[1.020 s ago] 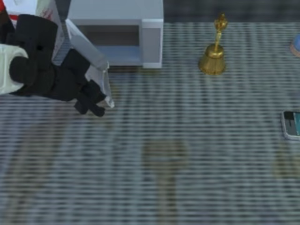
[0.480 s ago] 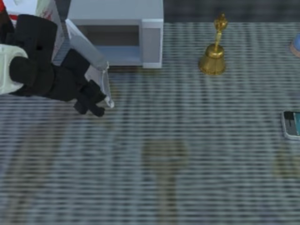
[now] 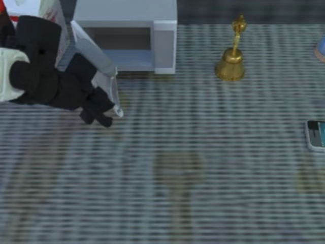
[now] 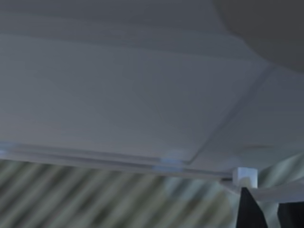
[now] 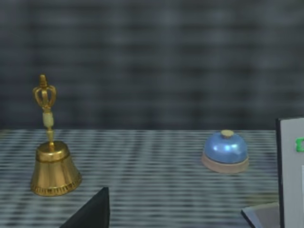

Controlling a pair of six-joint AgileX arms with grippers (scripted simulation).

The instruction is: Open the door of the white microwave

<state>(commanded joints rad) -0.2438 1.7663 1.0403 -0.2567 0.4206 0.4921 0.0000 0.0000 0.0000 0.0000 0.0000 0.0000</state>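
The white microwave (image 3: 127,12) stands at the table's back left with its grey cavity showing. Its door (image 3: 94,51) is swung out to the left and front, and its pale panel (image 4: 118,95) fills the left wrist view. My left gripper (image 3: 104,113) is at the door's free edge, shut on the slim white handle (image 3: 117,101). In the left wrist view two dark fingers (image 4: 248,211) stand either side of the handle bar (image 4: 266,194). My right arm is outside the top view; one dark fingertip (image 5: 99,206) shows in its wrist view, with nothing beside it.
A gold hand bell (image 3: 231,56) stands right of the microwave. A blue call bell (image 3: 321,50) sits at the far right edge, a phone (image 3: 316,134) lies nearer the front on the right. A white carton with red print (image 3: 30,7) stands behind my left arm.
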